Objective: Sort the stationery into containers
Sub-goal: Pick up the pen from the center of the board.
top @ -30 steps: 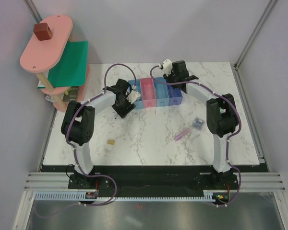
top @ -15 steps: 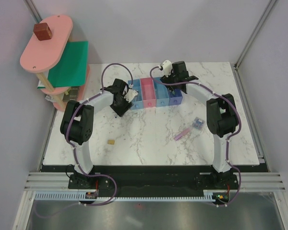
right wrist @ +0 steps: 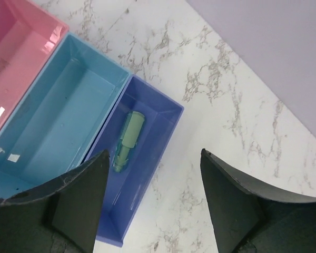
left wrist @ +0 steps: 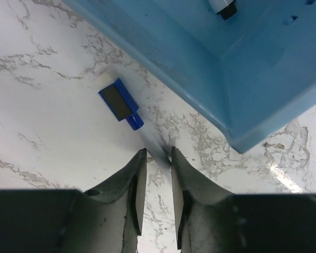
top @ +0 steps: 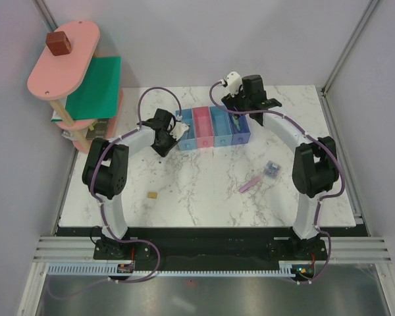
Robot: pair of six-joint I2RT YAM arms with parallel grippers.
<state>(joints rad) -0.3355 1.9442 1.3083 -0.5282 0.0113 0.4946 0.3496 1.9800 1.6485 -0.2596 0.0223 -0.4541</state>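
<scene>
Moved: right claw (right wrist: 154, 158) has drawn back from the row of bins (top: 203, 142) and spread wide, empty; left claw (left wrist: 158, 153) has narrowed.
In purple bin (right wrist: 171, 112), right end of the row: green piece (right wrist: 127, 138), lying flat.
Left claw: just off the blue bin (left wrist: 210, 100) at the left end, jaws almost together; any grip unreadable.
Unclear: small blue piece (left wrist: 118, 101) beside that bin, faint pale streak running toward the jaws.
Cut off: marker (left wrist: 224, 7) in blue bin, only dark tip.
Loose, in front of the row: pink bar (top: 252, 184), purple bundle (top: 271, 168), tan block (top: 152, 195).
</scene>
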